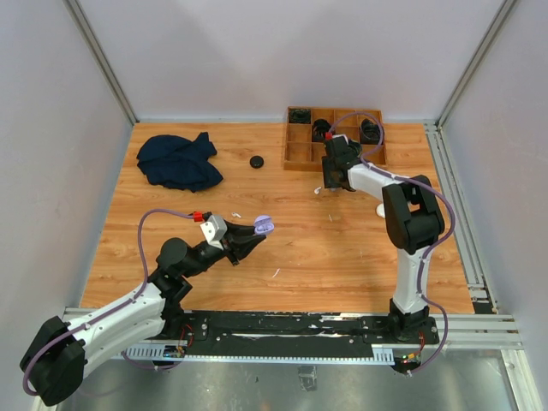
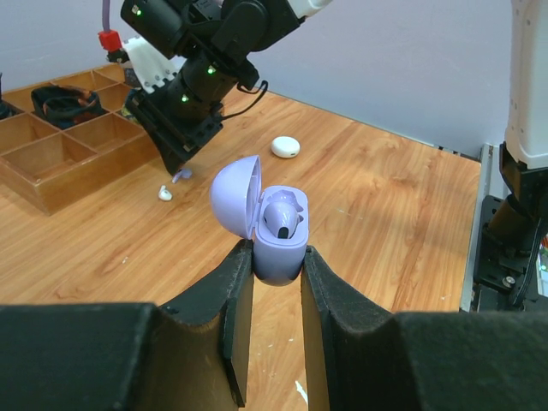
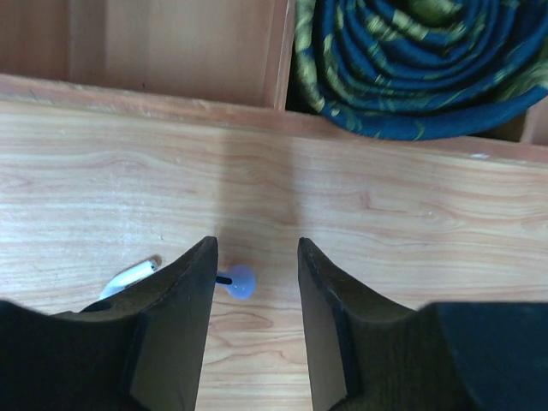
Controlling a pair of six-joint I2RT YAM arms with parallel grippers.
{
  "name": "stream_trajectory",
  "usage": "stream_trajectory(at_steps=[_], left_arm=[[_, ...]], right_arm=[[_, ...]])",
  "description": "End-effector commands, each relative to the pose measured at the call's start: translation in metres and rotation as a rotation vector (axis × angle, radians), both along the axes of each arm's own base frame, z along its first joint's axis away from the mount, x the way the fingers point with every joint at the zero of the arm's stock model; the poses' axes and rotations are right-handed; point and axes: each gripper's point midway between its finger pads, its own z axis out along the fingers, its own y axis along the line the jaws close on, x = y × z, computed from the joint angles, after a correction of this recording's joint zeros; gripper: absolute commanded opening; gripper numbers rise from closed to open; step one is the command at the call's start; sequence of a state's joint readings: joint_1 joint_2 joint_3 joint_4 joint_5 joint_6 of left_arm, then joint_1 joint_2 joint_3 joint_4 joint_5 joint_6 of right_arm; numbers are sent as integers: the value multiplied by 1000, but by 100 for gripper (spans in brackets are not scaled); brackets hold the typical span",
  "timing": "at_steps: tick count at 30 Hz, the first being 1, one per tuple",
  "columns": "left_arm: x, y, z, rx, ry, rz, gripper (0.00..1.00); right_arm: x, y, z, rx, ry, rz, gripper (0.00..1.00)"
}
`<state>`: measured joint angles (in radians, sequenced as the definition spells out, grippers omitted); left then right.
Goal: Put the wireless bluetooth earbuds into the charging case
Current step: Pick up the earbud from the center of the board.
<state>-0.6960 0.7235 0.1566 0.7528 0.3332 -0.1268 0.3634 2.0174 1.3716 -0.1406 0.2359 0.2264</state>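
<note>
My left gripper (image 2: 274,257) is shut on the base of a pale purple charging case (image 2: 279,253), held above the table (image 1: 264,225). The case's lid (image 2: 235,197) stands open, and one purple earbud (image 2: 282,217) sits inside. My right gripper (image 3: 257,248) is open, pointing down at the table just in front of the tray (image 1: 330,184). A loose pale purple earbud (image 3: 241,281) lies on the wood between its fingers, close against the left finger (image 3: 193,291). A white earbud (image 3: 128,276) lies just outside that finger. The left wrist view shows both buds, the purple earbud (image 2: 181,175) and the white earbud (image 2: 164,193).
A wooden compartment tray (image 1: 297,154) at the back right holds rolled-up cloths (image 3: 419,60). A dark blue cloth (image 1: 178,161) lies at the back left, with a black round case (image 1: 256,161) beside it. A white round case (image 1: 381,209) sits next to the right arm.
</note>
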Motion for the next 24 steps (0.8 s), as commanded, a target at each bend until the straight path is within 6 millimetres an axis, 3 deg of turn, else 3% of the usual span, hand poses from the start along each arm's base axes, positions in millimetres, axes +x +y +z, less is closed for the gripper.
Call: stream_trajectory(at_steps=[1,8,9,18,20,24], left_arm=[[0,2,2,-2,-24,6,0],[1,3,2,3,-25,13,0],[0,3,2,2,-24,12,0],[0,3,1,3,-24,12,0],[0,3,1,4,-24,13,0],[0,3,0,4,-22,9,0]], right_arm=[[-13,-4,-9,14,74,-18,43],[-39,-9,-18,-1,151,13,44],[-40,-10,-11,2,141,17,44],[-33,-5,0,14,165,132,41],[-34,-5,-8,-1,199,188,41],[-36,-8,-5,-38,227,301,41]])
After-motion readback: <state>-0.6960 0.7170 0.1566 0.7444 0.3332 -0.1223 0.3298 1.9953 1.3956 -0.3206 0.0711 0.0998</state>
